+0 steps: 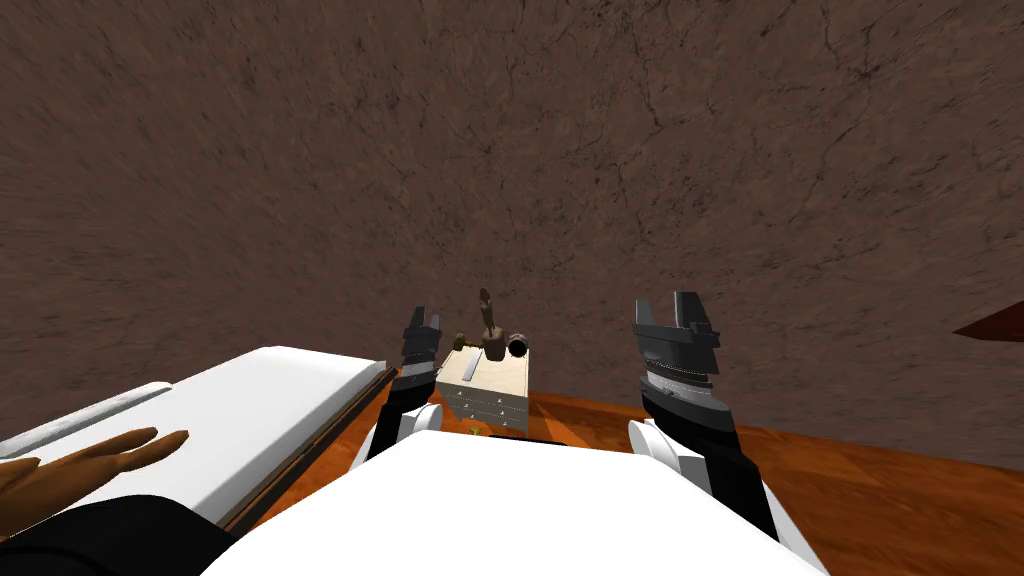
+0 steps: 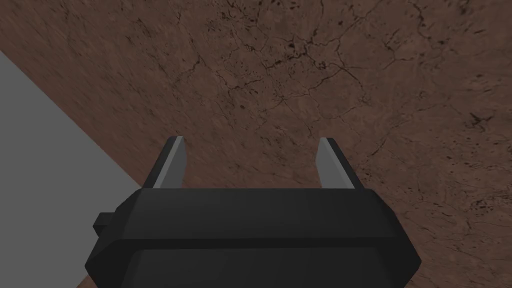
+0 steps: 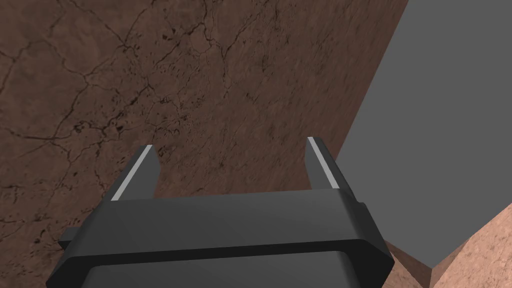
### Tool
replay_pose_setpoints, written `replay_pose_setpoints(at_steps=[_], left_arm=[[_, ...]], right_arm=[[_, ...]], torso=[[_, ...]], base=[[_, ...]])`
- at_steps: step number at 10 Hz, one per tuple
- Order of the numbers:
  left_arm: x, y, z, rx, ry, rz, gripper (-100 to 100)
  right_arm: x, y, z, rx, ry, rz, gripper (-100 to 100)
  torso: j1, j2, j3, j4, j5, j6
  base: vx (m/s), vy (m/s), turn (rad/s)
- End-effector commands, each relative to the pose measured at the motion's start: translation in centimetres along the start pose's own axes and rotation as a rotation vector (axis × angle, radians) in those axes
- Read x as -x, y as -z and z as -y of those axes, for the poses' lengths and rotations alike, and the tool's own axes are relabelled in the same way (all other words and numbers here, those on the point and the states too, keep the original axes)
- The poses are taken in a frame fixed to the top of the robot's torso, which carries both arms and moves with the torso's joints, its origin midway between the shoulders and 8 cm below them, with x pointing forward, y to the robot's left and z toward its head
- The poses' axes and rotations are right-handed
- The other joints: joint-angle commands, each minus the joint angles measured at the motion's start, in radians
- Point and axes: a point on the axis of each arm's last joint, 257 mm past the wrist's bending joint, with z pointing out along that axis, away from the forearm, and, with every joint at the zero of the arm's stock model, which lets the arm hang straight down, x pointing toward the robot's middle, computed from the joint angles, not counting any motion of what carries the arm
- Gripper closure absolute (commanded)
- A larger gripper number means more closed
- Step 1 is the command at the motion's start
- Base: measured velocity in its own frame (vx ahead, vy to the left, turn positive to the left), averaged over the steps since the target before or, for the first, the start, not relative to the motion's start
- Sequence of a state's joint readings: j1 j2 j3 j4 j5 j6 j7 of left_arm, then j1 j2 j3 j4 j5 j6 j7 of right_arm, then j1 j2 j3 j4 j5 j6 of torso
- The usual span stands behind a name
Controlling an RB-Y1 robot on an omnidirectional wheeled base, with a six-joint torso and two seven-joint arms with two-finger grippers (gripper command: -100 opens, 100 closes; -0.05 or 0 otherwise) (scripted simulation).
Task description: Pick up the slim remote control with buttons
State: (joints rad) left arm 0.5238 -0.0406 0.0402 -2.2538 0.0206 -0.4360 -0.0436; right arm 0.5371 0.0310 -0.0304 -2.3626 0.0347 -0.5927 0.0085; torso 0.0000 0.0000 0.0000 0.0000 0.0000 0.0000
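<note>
A slim light grey remote [image 1: 470, 366] lies on the pale top of a small drawer cabinet [image 1: 492, 400] standing against the brown wall. My left gripper [image 1: 424, 320] is raised just left of the cabinet, clear of the remote; in the left wrist view it [image 2: 252, 145] is open, nothing between its fingers, facing the wall. My right gripper [image 1: 668, 305] is held up well to the right of the cabinet; the right wrist view shows it [image 3: 231, 147] open and empty too.
On the cabinet top behind the remote stand a brown figurine [image 1: 489, 325], a dark round object [image 1: 518, 346] and a small brownish item [image 1: 461, 341]. A white bed [image 1: 250, 400] lies to the left. Orange wooden floor [image 1: 850, 490] spreads to the right.
</note>
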Motion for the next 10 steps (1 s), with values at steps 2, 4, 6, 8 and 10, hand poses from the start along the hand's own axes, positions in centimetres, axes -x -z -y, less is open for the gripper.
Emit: replay_pose_setpoints(at_steps=[2, 4, 6, 8, 10], left_arm=[[-0.1, 0.0, -1.4, 0.034, -0.008, -0.051, -100], [0.5, 0.2, -3.4, 0.087, -0.001, -0.077, -100], [1.8, 0.5, -6.0, 0.161, 0.021, -0.077, -100], [3.8, 1.1, -9.1, 0.25, 0.058, -0.05, -100], [5.0, 1.5, -10.7, 0.299, 0.082, -0.027, -100]], right_arm=[[0.0, 0.0, 0.0, 0.0, 0.0, 0.0, 0], [0.0, 0.0, 0.0, 0.0, 0.0, 0.0, 0], [0.0, 0.0, 0.0, 0.0, 0.0, 0.0, 0], [0.0, 0.0, 0.0, 0.0, 0.0, 0.0, 0], [0.0, 0.0, 0.0, 0.0, 0.0, 0.0, 0]], torso=[[0.001, 0.0, 0.0, 0.0, 0.0, 0.0], [0.002, 0.0, 0.0, 0.0, 0.001, 0.0], [0.003, 0.002, 0.001, 0.0, 0.001, 0.0], [0.003, 0.003, 0.002, 0.001, 0.001, 0.001], [0.002, 0.003, 0.002, 0.001, 0.001, 0.0]], base=[[0.003, 0.015, -0.122], [-0.007, 0.029, -0.179], [-0.034, 0.032, -0.217], [-0.059, 0.031, -0.345], [-0.046, 0.018, -0.119]])
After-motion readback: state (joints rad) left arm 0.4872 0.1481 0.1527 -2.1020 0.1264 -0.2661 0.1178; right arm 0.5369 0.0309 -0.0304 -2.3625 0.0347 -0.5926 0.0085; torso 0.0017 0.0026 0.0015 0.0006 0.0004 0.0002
